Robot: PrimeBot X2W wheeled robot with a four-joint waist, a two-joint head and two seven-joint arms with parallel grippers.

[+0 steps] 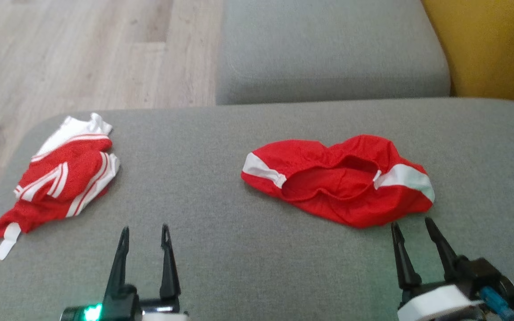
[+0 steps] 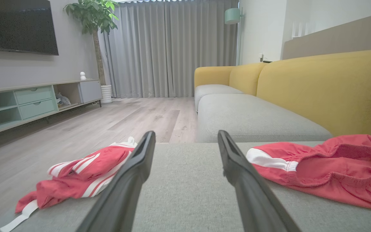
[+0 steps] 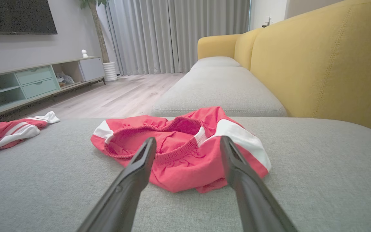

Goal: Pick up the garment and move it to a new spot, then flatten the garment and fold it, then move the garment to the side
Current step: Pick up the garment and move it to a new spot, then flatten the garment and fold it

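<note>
**While both pincers stand wide and empty, the shorts lie just past my right one**

Surroundings: I'm working over a grey seat [image 1: 239, 276]. A second seat [image 1: 328, 49] sits beyond it, with a yellow backrest [image 1: 498, 44] to my right and wood floor [image 1: 83, 53] to my left. Across the room are a TV [image 2: 14, 25], a low cabinet [image 2: 34, 100], a plant [image 2: 92, 13] and a curtain [image 2: 172, 48].

A crumpled red-and-white striped garment [image 1: 65, 178] lies near the seat's left edge, with a white strip trailing off its near end. It's well apart from the shorts [image 1: 337, 183].

The shorts are red with white side panels. They lie bunched right of the seat's middle, waistband gaping open.

Right pincer [image 1: 411, 223]: fingers spread, gripping nothing. The tips are just short of the shorts' near right hem, close but not touching. The right wrist view has the shorts dead ahead, with bare seat fabric up to the hem.

Left pincer [image 1: 145, 229]: fingers spread, gripping nothing, low over bare seat. The shorts are ahead to its right and the striped garment ahead to its left, with a clear gap to each.
</note>
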